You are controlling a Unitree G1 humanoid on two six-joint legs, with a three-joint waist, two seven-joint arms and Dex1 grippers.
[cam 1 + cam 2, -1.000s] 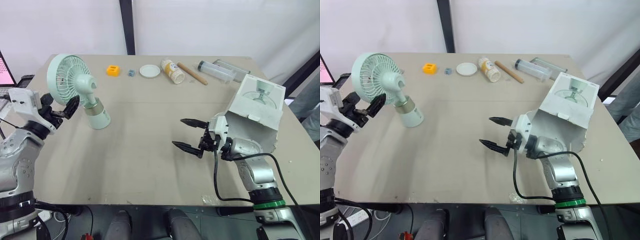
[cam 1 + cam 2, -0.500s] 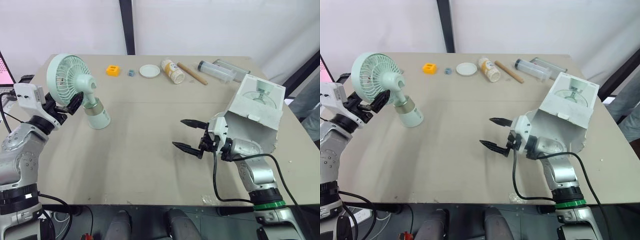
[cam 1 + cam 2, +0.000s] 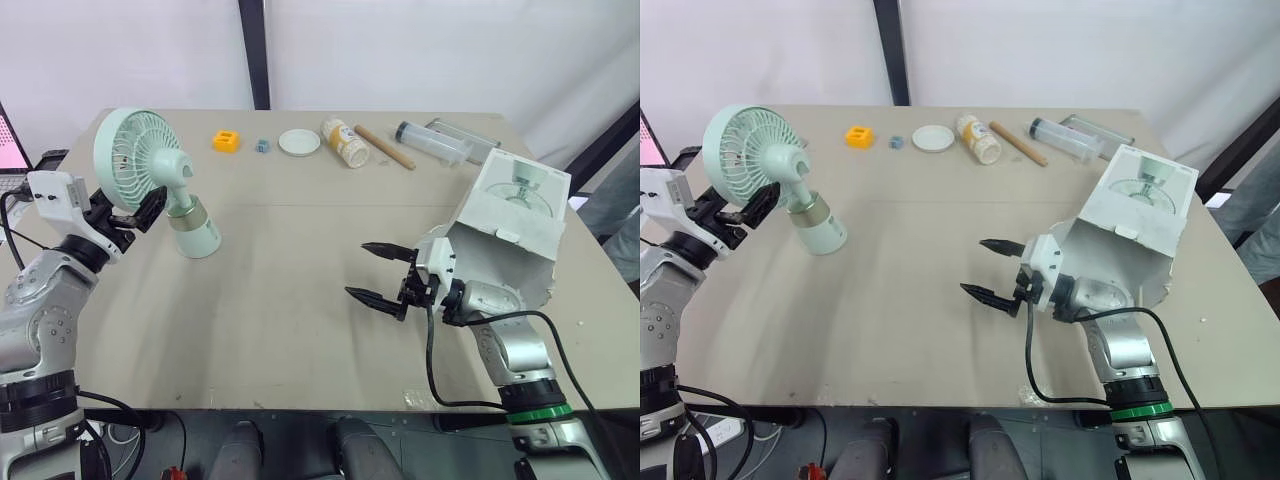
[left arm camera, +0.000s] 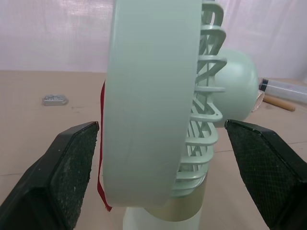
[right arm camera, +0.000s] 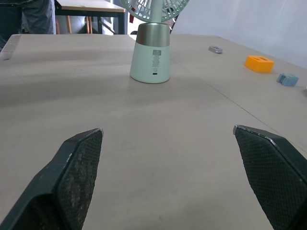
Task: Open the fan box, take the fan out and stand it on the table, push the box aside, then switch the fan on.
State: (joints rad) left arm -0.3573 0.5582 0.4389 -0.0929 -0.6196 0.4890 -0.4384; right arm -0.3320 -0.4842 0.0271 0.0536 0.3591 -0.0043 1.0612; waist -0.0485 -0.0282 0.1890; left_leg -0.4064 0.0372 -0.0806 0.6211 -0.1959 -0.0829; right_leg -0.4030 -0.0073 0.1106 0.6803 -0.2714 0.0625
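A mint-green fan (image 3: 150, 175) with a gold band above its base stands upright on the left part of the table (image 3: 290, 300). My left gripper (image 3: 127, 214) is open at the fan's head; in the left wrist view its fingers (image 4: 57, 167) straddle the fan's cage (image 4: 158, 110) without visibly touching it. The white fan box (image 3: 510, 225) lies open at the right edge of the table. Just left of the box, my right gripper (image 3: 382, 272) hovers open and holds nothing. The right wrist view looks across bare table toward the fan's base (image 5: 150, 60).
Along the far edge lie an orange block (image 3: 227, 141), a small blue piece (image 3: 262, 146), a white lid (image 3: 299, 142), a tipped bottle (image 3: 345, 143), a wooden stick (image 3: 385, 147) and a clear syringe-like tube (image 3: 432, 140). A small metal piece (image 4: 54, 99) lies beyond the fan.
My left gripper shifted slightly sideways at the fan's head over the last second. The right gripper and the box stayed where they were.
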